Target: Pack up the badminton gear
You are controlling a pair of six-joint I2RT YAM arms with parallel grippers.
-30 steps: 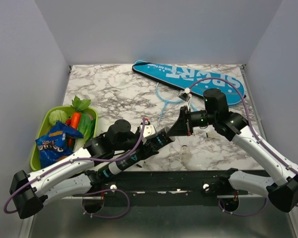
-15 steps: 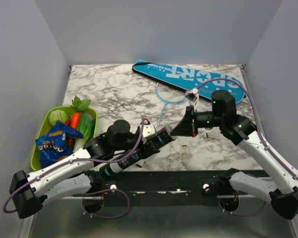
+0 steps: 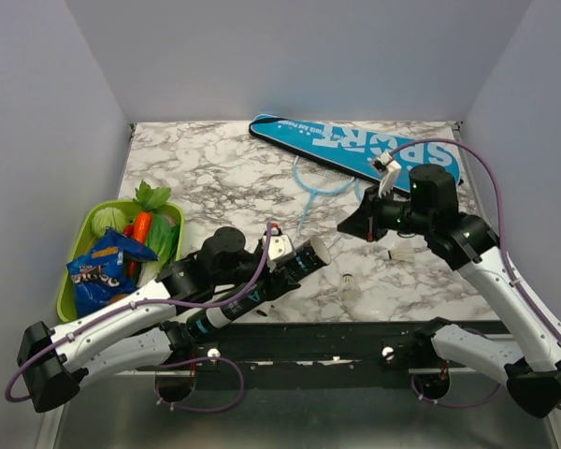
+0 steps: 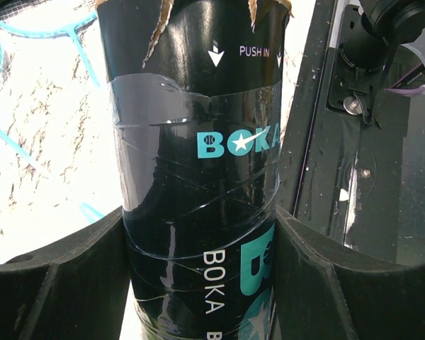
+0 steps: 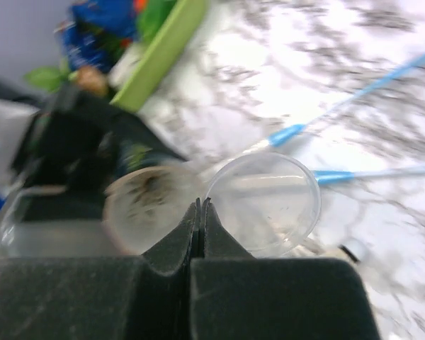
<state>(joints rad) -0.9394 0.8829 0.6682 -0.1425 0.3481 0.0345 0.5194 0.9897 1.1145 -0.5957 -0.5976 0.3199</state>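
Right fingers point(image 5: 163, 258), closed tight, pinch the clear lid point(image 5: 265, 205); the left gripper point(image 4: 198, 265) clamps the tube point(image 3: 304, 257), whose open mouth points right, towards them.

Desk: What is lost in the wrist views?

Photographer: The dark tube point(image 4: 198, 177) runs off the top and bottom edges; the green basket point(image 5: 166, 49) is blurred.

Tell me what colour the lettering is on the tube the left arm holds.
Teal and white on the black tube, clearest in the left wrist view.
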